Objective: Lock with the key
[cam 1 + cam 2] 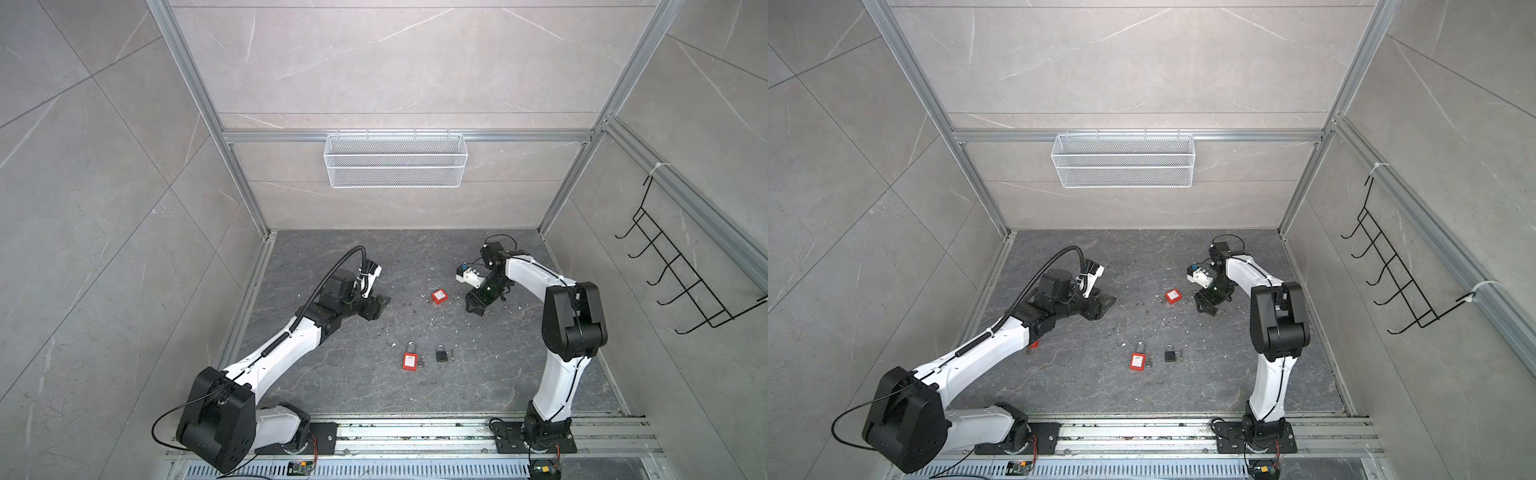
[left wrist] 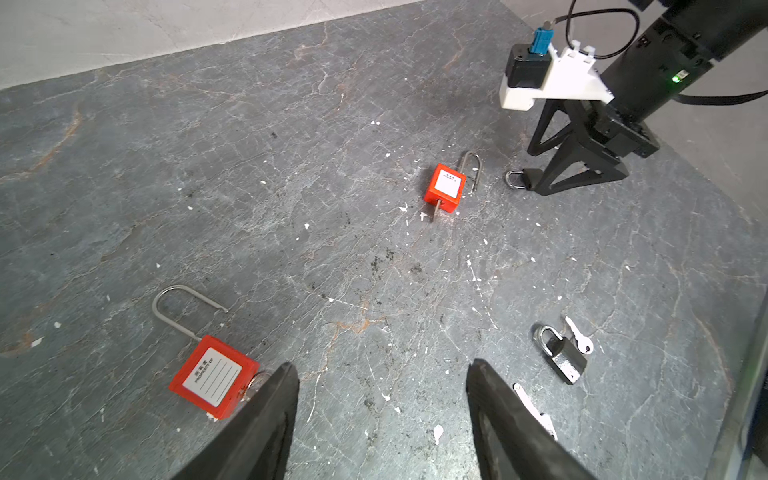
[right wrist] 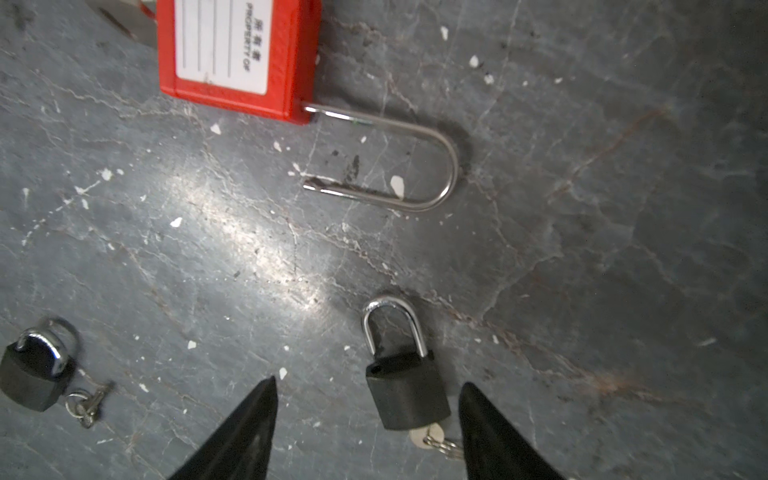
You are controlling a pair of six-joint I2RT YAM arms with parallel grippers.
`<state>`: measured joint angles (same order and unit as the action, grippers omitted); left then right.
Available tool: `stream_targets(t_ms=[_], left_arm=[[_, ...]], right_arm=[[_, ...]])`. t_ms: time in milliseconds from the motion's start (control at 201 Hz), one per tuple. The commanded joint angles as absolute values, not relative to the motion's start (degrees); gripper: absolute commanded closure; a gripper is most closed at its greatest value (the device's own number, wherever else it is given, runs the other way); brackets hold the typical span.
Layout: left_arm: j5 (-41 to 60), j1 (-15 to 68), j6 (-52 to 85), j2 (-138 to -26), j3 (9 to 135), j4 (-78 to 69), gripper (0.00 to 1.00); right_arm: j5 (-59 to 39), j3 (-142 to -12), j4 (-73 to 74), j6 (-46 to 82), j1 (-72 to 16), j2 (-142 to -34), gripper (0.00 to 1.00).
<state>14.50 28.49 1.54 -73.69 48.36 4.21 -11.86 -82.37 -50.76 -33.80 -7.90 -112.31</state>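
- The small black padlock (image 3: 407, 399) lies flat on the table (image 1: 353, 386), at about two o'clock from the table's middle, taking the back wall as twelve. Its key (image 3: 426, 436) sits in the base with a ring trailing.
- One shackle leg looks lifted out of its hole, so I judge the lock is not yet shut, though this is hard to be sure of.
- The right gripper (image 3: 369, 381) hangs low over it, claw well open and holding nothing. It has a finger on each side of the body, and neither touches.
- The lock sits nearer one finger (image 3: 486, 428) than the other. Centre the claw first, or the near finger will likely shove and spin the lock as the claw closes.
- Close on the body's side edges, clear of key and ring, so that the shackle is free to be pressed home and the key free to turn.
- A red padlock (image 1: 439, 296) with its shackle swung open lies near, at nine o'clock of that gripper. Avoid snagging the loop.
- A second black padlock (image 1: 441, 354) and another red one (image 1: 410, 360) lie close together, at about seven o'clock.
- The left gripper (image 2: 381, 363) waits at nine o'clock across the table, claw partly open and empty. It is probably needed for the key.
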Motion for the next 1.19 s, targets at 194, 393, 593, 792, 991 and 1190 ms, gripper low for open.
stream_targets(t_ms=[194, 393, 593, 792, 991, 1190], left_arm=[[17.7, 28.3, 2.2, -71.0, 48.1, 1.3, 0.33], [18.1, 28.3, 2.4, -70.8, 48.1, 1.1, 0.34], [18.3, 28.3, 2.8, -70.7, 48.1, 1.0, 0.34], [18.2, 28.4, 2.9, -70.0, 47.7, 1.0, 0.35], [17.7, 28.5, 3.1, -69.0, 46.9, 1.1, 0.35], [17.3, 28.6, 2.8, -68.2, 46.8, 1.7, 0.35]], right_arm=[[-12.6, -77.8, -51.2, -31.0, -7.8, -111.9, 0.40], [-12.5, -77.0, -51.5, -29.6, -7.9, -110.6, 0.42], [-8.7, -76.4, -47.9, -30.5, -7.8, -107.7, 0.43], [-4.4, -77.4, -45.1, -32.7, -7.7, -108.5, 0.41], [-3.7, -78.9, -46.2, -33.5, -7.5, -112.7, 0.41], [-5.6, -77.4, -46.9, -34.7, -7.4, -112.7, 0.43]])
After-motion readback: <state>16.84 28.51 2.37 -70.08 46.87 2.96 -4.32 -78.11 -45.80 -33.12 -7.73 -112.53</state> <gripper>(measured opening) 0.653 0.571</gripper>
